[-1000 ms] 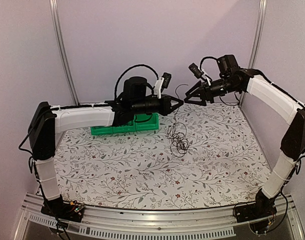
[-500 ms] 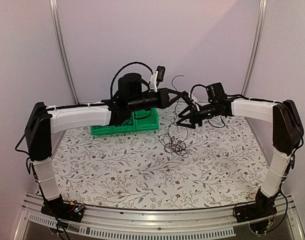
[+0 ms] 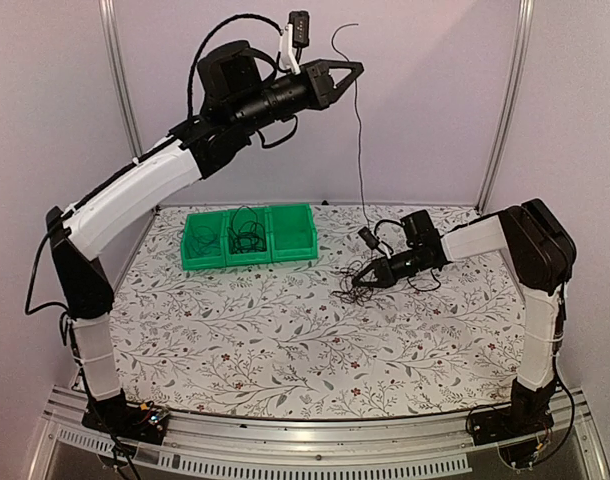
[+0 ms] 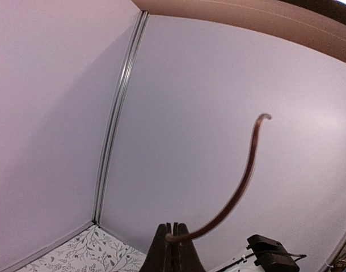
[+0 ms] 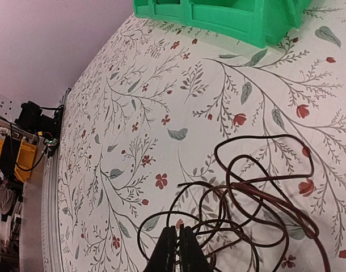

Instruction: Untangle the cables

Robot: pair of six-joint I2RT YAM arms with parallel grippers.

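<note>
Lifted way up since a second ago, the left end effector [image 3: 355, 70] is still moving, high over the far side, while the right end effector [image 3: 362, 282] has been brought down from mid-air onto the table [image 3: 285, 345]. The left one is clamped on a single strand [image 3: 361, 150], and its free end can be seen curling above the fingertips. The right one is pinched closed at the edge of the tangle [image 5: 258, 192], seemingly on a loop or two, though that can't be confirmed. The tangle is sat right of centre, toward the far side, right of the green bins [image 3: 285, 250]. What matters: the strand is stretched nearly vertical, tangle almost straight below the left end effector, so more upward pull is probably needed, with the right arm as anchor.
</note>
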